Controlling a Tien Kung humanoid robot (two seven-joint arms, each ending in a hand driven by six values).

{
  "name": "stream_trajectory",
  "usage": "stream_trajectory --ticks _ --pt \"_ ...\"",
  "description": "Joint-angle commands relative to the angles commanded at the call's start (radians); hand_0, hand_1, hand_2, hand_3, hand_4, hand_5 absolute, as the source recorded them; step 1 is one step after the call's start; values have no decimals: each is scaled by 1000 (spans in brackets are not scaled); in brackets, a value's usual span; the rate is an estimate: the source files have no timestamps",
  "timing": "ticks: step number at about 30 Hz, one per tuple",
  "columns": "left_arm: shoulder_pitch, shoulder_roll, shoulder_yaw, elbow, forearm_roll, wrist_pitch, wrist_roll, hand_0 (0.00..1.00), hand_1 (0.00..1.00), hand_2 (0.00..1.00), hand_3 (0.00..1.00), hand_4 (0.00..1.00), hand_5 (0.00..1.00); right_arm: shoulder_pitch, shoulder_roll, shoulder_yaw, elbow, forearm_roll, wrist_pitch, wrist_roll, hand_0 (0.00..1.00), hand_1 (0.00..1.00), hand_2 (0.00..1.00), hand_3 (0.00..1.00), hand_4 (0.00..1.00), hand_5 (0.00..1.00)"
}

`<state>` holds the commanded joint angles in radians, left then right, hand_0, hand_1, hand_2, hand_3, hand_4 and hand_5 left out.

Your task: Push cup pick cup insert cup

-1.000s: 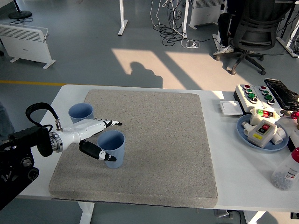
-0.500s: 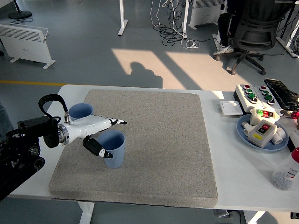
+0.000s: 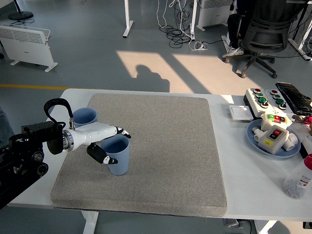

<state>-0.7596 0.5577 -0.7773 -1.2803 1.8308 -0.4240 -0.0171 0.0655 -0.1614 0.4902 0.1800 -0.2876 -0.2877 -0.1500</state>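
Observation:
Two light blue cups stand upright on the grey mat [image 3: 165,146]. The nearer cup [image 3: 119,158] is at the mat's left front. The second cup [image 3: 84,116] stands behind it, near the mat's left edge. My left hand [image 3: 117,147], white with black tips, reaches in from the left and clasps the nearer cup. Its fingers [image 3: 119,131] lie along the far side of the rim, and the thumb [image 3: 103,156] presses the near left wall. The cup rests on the mat. My right arm is out of sight.
At the right edge stand a button box [image 3: 265,99], a blue plate [image 3: 292,152] holding white parts, a small white square [image 3: 241,112] and a clear bottle [image 3: 298,181]. An office chair [image 3: 263,34] is on the floor behind the table.
My left hand has slid in a little further and its fingers have dropped onto the nearer cup's rim, with the thumb closing against its wall. The cup has barely moved.

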Motion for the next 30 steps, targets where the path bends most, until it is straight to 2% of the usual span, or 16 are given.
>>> stream_trajectory --ticks 2,3,9,10,18,30 --pt "0 1 -3 -2 3 -2 0 501 691 839 610 672 97 0 0 0 0 0 0 0 690 623 656 584 104 457" --pt "0 2 -4 -3 4 -2 0 488 622 770 551 631 85 1 0 1 0 -1 0 0 689 623 656 584 103 455" --pt "5 8 -12 -9 12 -14 6 488 622 770 551 631 85 0 0 4 0 -3 0 -1 689 623 656 584 103 455" --pt "5 8 -12 -9 12 -15 7 474 534 557 517 580 47 0 0 4 0 -3 0 -1 690 623 656 584 104 455" --pt "6 13 -25 -25 18 -24 11 469 524 531 509 569 49 1 0 7 0 -5 -1 -2 690 622 656 584 104 454" --pt "8 35 -63 -77 35 -46 21 466 509 516 496 551 35 0 0 6 0 -3 -1 -2 690 623 656 583 104 452"
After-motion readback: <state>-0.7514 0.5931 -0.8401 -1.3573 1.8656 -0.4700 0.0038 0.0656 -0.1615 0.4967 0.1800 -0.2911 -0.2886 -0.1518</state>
